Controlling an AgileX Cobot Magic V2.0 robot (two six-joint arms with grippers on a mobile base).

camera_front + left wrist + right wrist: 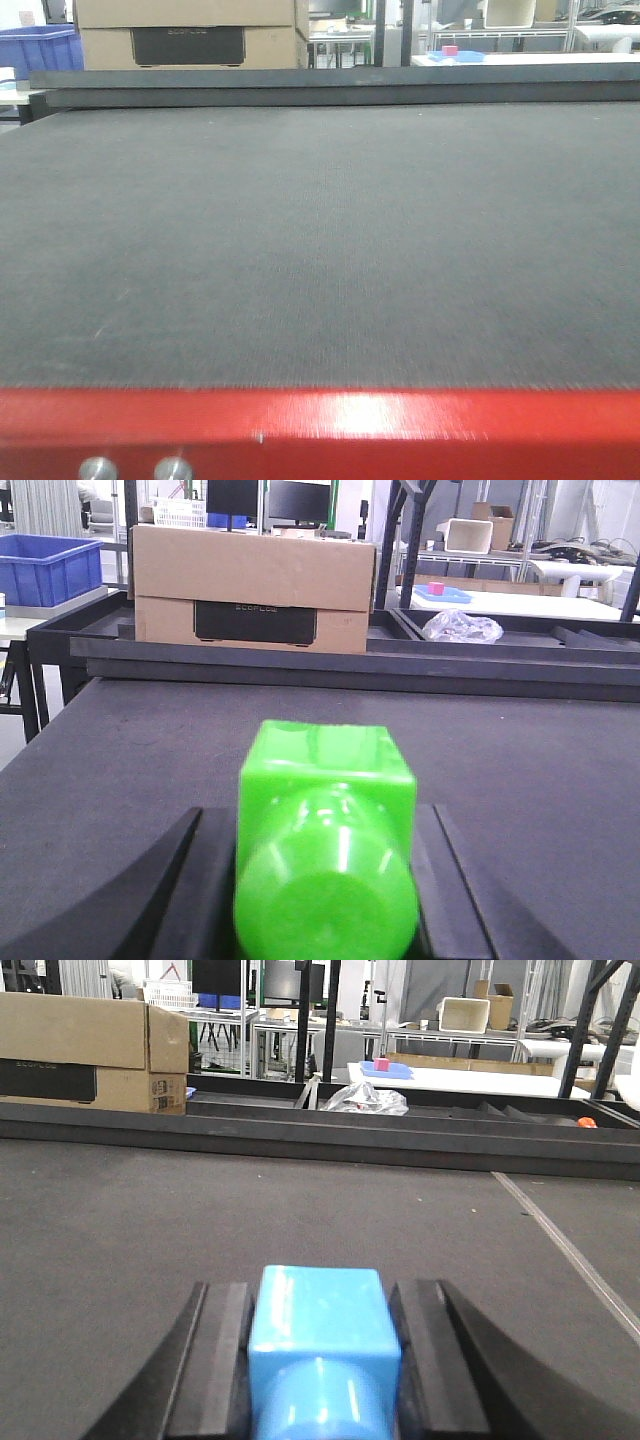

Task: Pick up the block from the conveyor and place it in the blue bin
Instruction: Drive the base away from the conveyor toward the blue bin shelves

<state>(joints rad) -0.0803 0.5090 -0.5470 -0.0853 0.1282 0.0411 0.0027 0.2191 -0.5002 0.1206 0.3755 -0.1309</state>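
Note:
The conveyor (320, 240) is a wide dark grey woven belt with a red frame edge (320, 420) nearest me; no block or gripper shows in the front view. In the left wrist view my left gripper (318, 815) is shut on a glossy green block (325, 780), held just above the belt. The right wrist view has my right gripper (320, 1290) shut on a light blue block (320, 1320), black fingers (225, 1350) pressed to its sides. A blue bin (45, 565) stands beyond the belt's far left corner and also shows as the blue bin (35, 50).
A cardboard box (250, 585) with a black unit in it sits on the far rail of the belt. A crumpled clear plastic bag (365, 1098) lies behind that rail. A white table behind carries a small pink cube (381, 1064) on a blue tray.

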